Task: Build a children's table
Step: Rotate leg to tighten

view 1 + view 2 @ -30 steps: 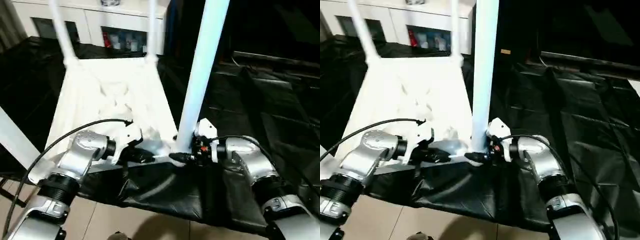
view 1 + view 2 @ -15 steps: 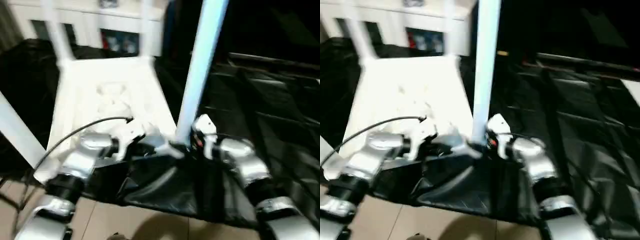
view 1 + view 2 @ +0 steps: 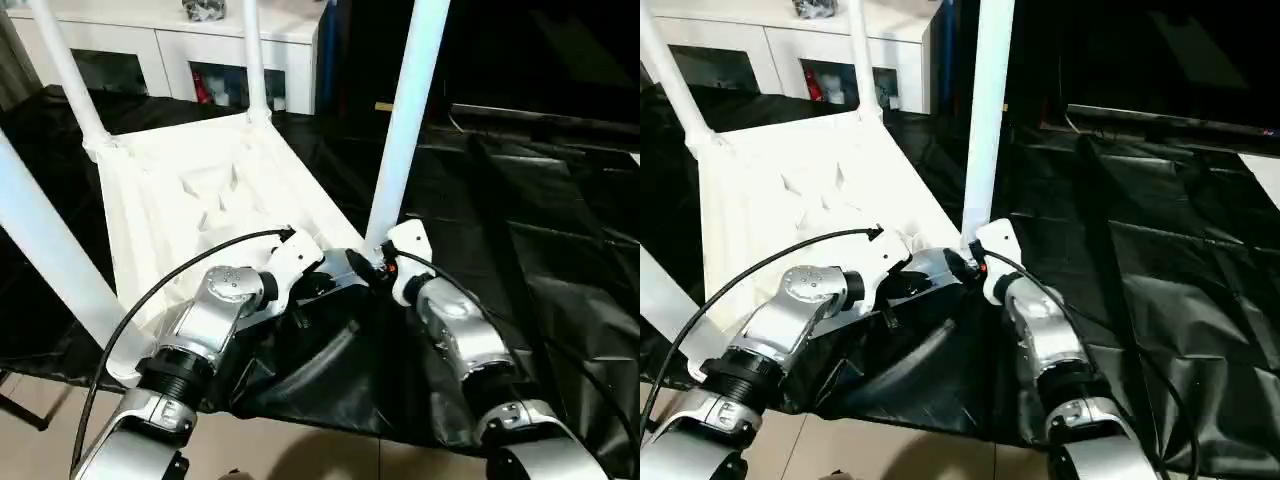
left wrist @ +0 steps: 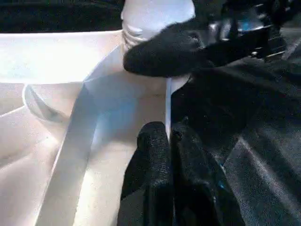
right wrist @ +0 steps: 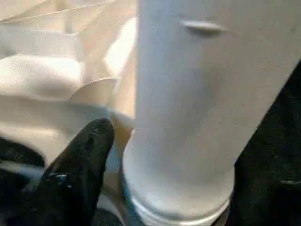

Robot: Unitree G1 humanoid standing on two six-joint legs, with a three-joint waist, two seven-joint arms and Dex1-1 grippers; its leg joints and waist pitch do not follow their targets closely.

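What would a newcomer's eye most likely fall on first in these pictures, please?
Most likely the white tabletop, lying upside down on black sheeting with four white legs standing up from its corners. Next, the nearest leg at the near right corner, where both silver arms meet: the right gripper reaches around its base, while the left gripper is shut on the tabletop's edge beside it. A white cabinet stands behind.

Upturned tabletop (image 3: 190, 190) on black-sheeted surface (image 3: 520, 220)
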